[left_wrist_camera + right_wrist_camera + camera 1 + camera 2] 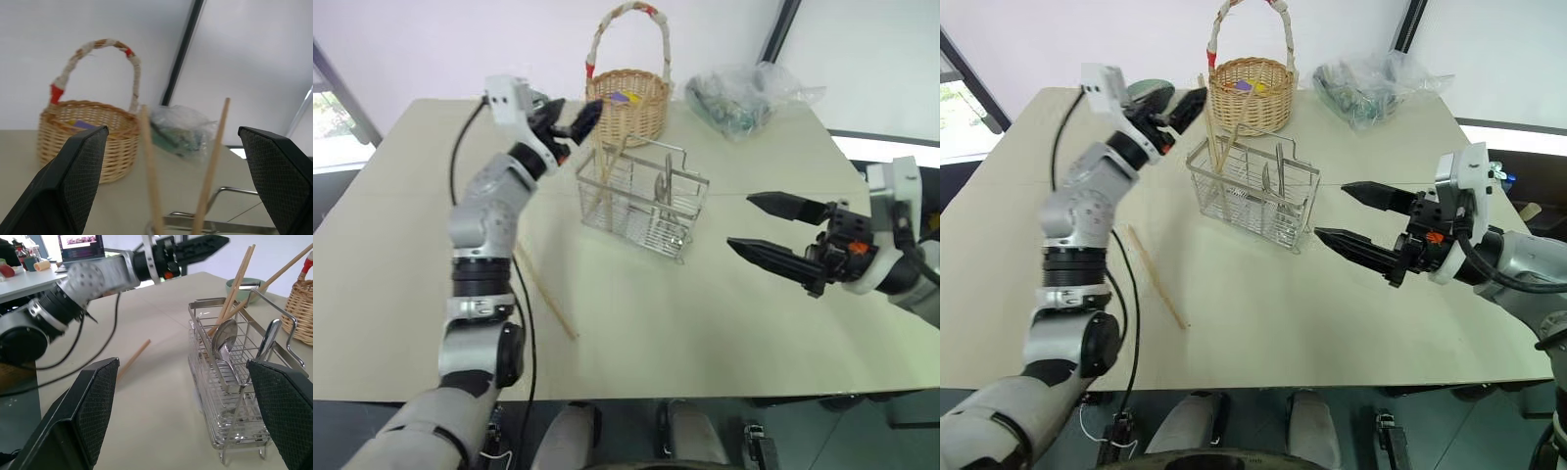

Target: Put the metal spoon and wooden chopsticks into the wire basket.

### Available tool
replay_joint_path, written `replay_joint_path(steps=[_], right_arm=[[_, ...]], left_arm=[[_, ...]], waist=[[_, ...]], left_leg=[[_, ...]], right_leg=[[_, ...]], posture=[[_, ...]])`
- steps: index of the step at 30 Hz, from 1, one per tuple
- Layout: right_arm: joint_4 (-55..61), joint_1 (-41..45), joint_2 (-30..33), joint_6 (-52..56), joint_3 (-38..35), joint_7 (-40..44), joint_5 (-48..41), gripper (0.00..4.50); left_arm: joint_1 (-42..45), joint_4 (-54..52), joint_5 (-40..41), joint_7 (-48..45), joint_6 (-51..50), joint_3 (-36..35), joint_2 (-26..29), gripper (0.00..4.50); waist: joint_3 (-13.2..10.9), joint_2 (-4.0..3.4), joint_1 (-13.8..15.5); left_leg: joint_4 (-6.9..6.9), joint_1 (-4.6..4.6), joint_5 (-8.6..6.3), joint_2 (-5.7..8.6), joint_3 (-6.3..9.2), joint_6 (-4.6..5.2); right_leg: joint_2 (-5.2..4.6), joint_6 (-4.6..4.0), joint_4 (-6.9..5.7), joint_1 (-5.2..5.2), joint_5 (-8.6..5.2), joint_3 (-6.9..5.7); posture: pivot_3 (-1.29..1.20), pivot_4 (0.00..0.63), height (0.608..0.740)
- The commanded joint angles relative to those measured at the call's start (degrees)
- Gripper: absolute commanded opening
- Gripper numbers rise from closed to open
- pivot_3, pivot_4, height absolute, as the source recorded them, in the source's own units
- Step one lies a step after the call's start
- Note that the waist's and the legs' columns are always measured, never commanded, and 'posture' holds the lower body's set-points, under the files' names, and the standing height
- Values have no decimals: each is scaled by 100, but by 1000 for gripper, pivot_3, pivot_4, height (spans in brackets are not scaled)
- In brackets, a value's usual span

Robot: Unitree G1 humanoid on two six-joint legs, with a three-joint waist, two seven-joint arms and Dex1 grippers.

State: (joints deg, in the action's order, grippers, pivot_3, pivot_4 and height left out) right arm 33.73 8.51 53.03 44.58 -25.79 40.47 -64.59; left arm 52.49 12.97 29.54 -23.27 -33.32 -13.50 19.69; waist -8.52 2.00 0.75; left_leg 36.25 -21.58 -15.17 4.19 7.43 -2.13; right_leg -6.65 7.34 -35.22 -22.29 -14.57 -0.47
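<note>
Spanning the whole scene, a pale table (724,323) is seen with everything set on it. Largest on it is the wicker basket (628,103) with a tall wrapped handle, placed beyond the left gripper (570,122) and just behind the wire basket (646,201). A crumpled clear plastic bag (744,96) is seen farther back, well apart from both grippers.

The wire basket is placed between the two grippers: just below and in front of the left gripper's tips, and a short way ahead of the right gripper (766,229), whose fingers are pointed toward it. Three wooden chopsticks (1217,147) are stood tilted in the compartment at the end nearest the left gripper, their upper ends rising above the rim. In the left wrist view two of these sticks (211,166) are framed between the left fingers (73,181), touched by neither.

The left jaws are spread wide, nothing held between them. The right jaws are likewise spread wide and nothing is held.

A fourth chopstick (545,292) is seen lying flat on the table, beside the left forearm, well behind the left jaws and well apart from the right ones.

The metal spoon (226,345) is stood in the wire basket, bowl up, leaned against the wires, directly ahead of the right jaws. A second metal utensil (268,340) is stood beside it.
</note>
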Motion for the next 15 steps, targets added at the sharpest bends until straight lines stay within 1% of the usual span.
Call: replay_joint_path(steps=[1, 3, 5, 7, 9, 11, 15], right_arm=[[45, 34, 22, -146, -38, 121, 82, 4312], [34, 29, 0, -174, 1, 175, 151, 4312], [11, 28, -30, -214, 69, 232, 241, 4312], [14, 2, -40, -261, 145, 331, 314, 4312], [12, -7, -47, -297, 204, 408, 370, 4312], [-19, 35, -56, -342, 306, 478, 462, 4312], [-76, 131, -76, -373, 430, 541, 527, 4312]], left_arm=[[523, -182, -57, 235, -1183, -10, 748, 4463], [782, 13, -78, 732, -2334, -113, 1035, 4463], [1054, 292, -165, 1417, -3654, -416, 1095, 4463], [1089, 251, -375, 1897, -4826, -699, 1001, 4463], [1104, 116, -553, 2171, -5572, -1005, 825, 4463], [963, -1, -663, 2544, -5870, -1177, 611, 4463], [674, -67, -706, 3366, -5918, -1608, 188, 4463]], waist=[[-1, -1, -3], [0, -3, 0], [1, -2, 9], [1, -2, -5], [-2, 2, -5], [-5, 7, -4], [-4, 6, -4]], left_leg=[[0, 0, 0, 0, 0, 0], [-3, 4, 0, 1, -1, 0], [-2, 6, -1, 4, 5, 1], [-3, 9, -1, 6, 7, 2], [-4, 9, -1, 6, 7, 1], [-3, 6, 0, 5, 10, 0], [-6, 8, 3, 2, 9, -9]], right_leg=[[1, 0, 0, 0, 0, 0], [1, 1, 0, 1, -1, 0], [2, 5, 1, 7, -3, -1], [2, 10, -1, 9, -6, -1], [3, 10, -4, 7, -6, -1], [6, 10, -8, 1, -6, -1], [2, 9, -8, -1, -6, 0]], posture=[[0, 150, 678], [0, 150, 678], [0, 150, 678], [0, 150, 678], [0, 150, 678], [0, 150, 678], [0, 150, 678]])
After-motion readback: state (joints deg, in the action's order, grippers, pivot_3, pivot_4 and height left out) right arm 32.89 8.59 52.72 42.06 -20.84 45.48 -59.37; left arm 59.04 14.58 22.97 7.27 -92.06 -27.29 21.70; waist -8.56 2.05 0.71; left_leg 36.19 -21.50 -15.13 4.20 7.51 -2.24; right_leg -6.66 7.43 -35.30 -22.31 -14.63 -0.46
